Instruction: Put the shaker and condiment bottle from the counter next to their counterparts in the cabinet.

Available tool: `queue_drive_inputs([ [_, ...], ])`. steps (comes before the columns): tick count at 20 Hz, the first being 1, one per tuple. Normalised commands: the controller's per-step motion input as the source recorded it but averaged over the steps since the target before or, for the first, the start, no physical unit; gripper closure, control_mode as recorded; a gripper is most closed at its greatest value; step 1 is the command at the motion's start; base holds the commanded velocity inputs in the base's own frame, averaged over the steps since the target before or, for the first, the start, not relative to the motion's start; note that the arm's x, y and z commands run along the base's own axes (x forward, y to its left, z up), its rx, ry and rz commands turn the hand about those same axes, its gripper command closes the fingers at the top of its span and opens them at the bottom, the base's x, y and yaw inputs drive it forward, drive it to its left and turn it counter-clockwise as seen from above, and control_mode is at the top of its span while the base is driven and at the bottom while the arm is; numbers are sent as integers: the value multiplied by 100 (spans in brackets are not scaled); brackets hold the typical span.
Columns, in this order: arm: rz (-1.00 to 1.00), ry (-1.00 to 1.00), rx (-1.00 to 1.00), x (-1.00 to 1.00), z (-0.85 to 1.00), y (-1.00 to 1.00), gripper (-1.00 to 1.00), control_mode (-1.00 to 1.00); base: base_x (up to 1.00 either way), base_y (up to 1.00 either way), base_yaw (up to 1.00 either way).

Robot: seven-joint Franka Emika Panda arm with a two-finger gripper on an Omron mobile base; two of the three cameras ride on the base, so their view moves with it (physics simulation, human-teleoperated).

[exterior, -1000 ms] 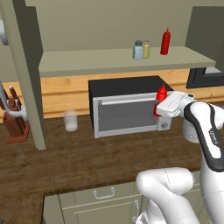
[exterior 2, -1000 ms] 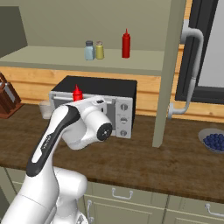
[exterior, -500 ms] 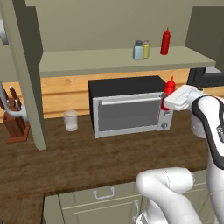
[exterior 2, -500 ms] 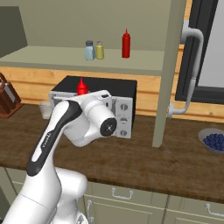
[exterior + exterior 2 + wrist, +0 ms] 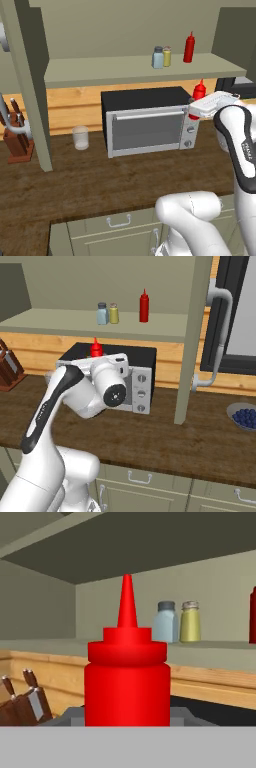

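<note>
The gripper (image 5: 196, 109) is clenched around the red bottle (image 5: 198, 92), which stands straight up with its pointy tip on top, held in the air by the right end of the microwave (image 5: 145, 121). The cabinet shelf (image 5: 100, 70) is higher up, and the other red bottle (image 5: 189, 47) stands near its right end, with the blue shaker (image 5: 158, 57) and the yellow shaker (image 5: 167, 56) just left of it. The arm (image 5: 240, 140) is bent up with the hand reaching out level.

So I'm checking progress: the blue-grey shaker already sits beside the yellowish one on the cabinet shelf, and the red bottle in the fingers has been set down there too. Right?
Not quite. The blue-grey shaker does sit beside the yellowish one on the cabinet shelf, but the red bottle is not set down there: the left base view shows it held below shelf level, in front of the microwave.
</note>
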Motion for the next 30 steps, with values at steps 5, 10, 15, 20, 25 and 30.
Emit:
queue_drive_inputs([
  [5,-18,0,0,0,22,-8,100,-100,0,0,0],
  [10,-16,-1,0,0,24,-17,100,-100,0,0,0],
  [15,-15,0,0,0,27,-18,100,-100,0,0,0],
  [20,-14,0,0,-1,33,-15,100,-100,0,0,0],
  [25,-14,0,0,0,34,0,100,-100,0,0,0],
  [30,-14,0,0,0,33,0,100,-100,0,0,0],
])
